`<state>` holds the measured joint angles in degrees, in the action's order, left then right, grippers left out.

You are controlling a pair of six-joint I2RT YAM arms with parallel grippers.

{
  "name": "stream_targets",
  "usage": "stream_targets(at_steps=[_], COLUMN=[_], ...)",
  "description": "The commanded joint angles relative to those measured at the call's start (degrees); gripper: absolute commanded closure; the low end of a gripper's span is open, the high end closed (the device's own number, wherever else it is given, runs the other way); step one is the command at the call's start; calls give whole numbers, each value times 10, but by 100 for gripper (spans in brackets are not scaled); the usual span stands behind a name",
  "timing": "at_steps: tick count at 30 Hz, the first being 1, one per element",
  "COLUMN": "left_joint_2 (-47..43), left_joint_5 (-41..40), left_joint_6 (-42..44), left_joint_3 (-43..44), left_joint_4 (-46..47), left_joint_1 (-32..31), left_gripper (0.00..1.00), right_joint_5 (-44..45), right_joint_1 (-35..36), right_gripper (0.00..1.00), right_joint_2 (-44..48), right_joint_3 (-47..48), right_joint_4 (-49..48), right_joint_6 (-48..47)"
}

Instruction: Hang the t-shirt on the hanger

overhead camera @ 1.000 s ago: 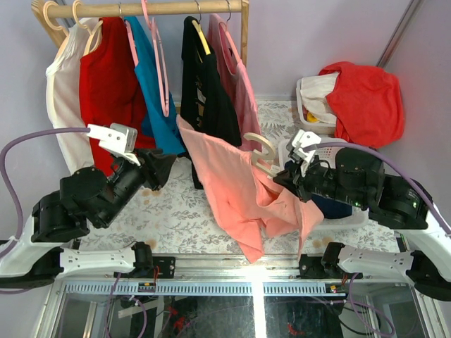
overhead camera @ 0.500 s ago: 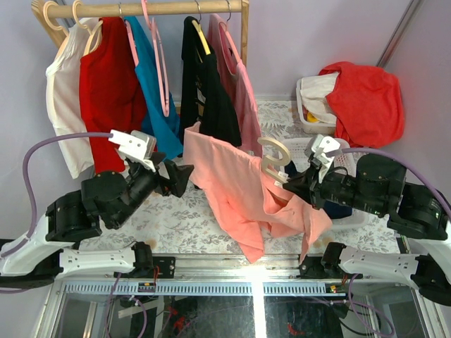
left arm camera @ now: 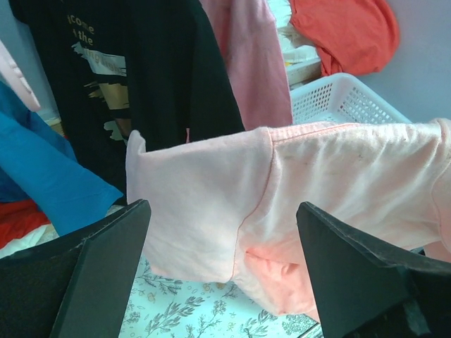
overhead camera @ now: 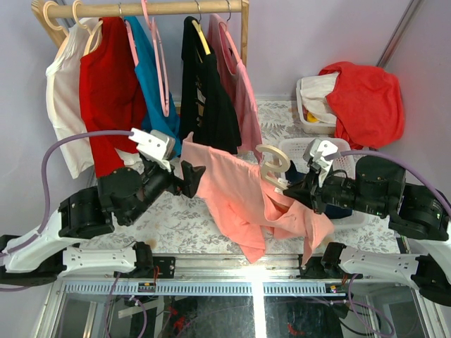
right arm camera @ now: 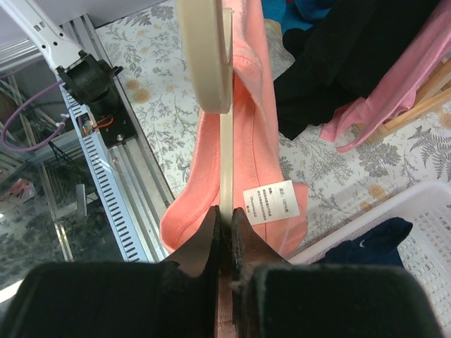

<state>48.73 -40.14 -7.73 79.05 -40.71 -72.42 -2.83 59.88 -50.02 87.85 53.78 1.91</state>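
The salmon t-shirt (overhead camera: 232,201) hangs draped over the cream hanger (overhead camera: 271,160), whose hook sticks up out of the collar. My right gripper (overhead camera: 301,189) is shut on the hanger's thin lower bar (right arm camera: 225,162), with the shirt's collar and white label (right arm camera: 271,204) just beyond my right gripper (right arm camera: 224,215). My left gripper (overhead camera: 192,176) is open at the shirt's left shoulder. In the left wrist view the sleeve (left arm camera: 204,190) stretches across in front of the left gripper (left arm camera: 222,208), apart from both fingers (left arm camera: 106,260).
A wooden rail (overhead camera: 155,8) at the back carries a red shirt (overhead camera: 106,84), a blue top (overhead camera: 151,77), a black t-shirt (overhead camera: 208,91) and a pink top (overhead camera: 243,91). A white basket (overhead camera: 296,149) stands behind the hanger; a red garment (overhead camera: 363,98) covers another bin.
My left gripper has opened wide and moved right to the shirt's shoulder. The hanger and shirt have swung to a flatter tilt, shifting slightly right with the right gripper.
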Motion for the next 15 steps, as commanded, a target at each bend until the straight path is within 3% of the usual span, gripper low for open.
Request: stream_targets(at_steps=[1, 15], left_joint_2=[0, 24], left_joint_5=[12, 64], left_joint_6=[22, 54], left_joint_3=[13, -2], left_joint_4=[40, 77], left_joint_1=[1, 7], left_gripper=[14, 10], right_joint_5=[-14, -18], right_joint_1=[-1, -1], right_gripper=[100, 100], right_joint_2=[8, 24], right_joint_3=[17, 14], right_joint_4=[-17, -1], right_joint_6=[6, 14])
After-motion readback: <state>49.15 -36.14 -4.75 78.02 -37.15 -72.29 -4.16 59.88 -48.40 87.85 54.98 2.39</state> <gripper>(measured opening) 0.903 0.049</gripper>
